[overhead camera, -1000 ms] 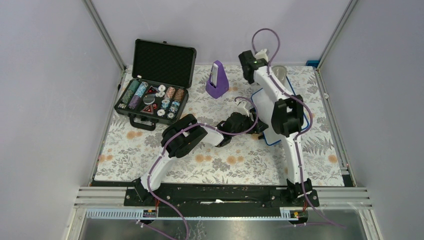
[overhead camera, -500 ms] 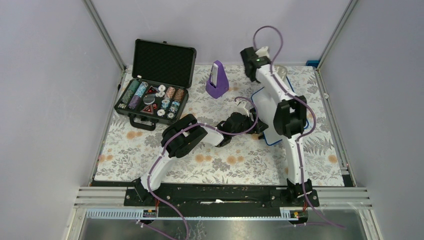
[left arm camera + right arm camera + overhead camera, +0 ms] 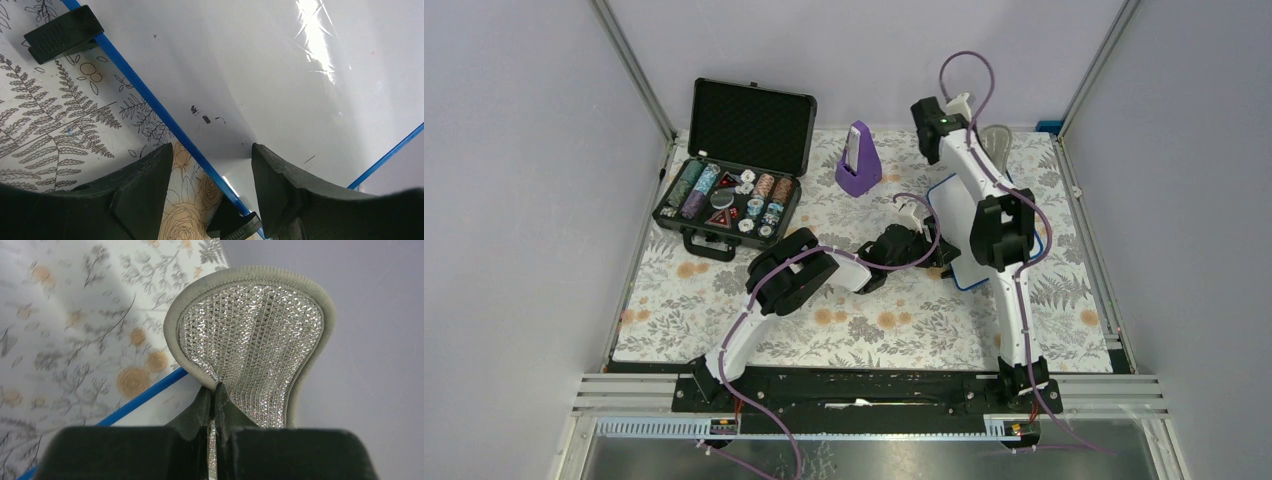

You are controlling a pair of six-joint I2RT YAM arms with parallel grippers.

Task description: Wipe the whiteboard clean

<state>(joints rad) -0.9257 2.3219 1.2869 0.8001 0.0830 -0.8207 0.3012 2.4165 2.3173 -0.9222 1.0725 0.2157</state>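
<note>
The whiteboard (image 3: 949, 218) stands tilted on the floral tablecloth (image 3: 50, 125), right of centre. The left gripper (image 3: 210, 155) straddles its blue rim, jaws spread and unclamped; the right gripper (image 3: 215, 390) pinches a glittering mesh pad (image 3: 250, 340) near the far edge. Risk: a wiping stroke may slide the unclamped board, so the small dark marks (image 3: 205, 117) could stay.

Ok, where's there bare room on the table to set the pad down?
Free: the near strip of tablecloth along the mounting rail, and the right edge beside the whiteboard. Crowded: black case far left, purple metronome far middle, left arm and right arm over the whiteboard.
</note>
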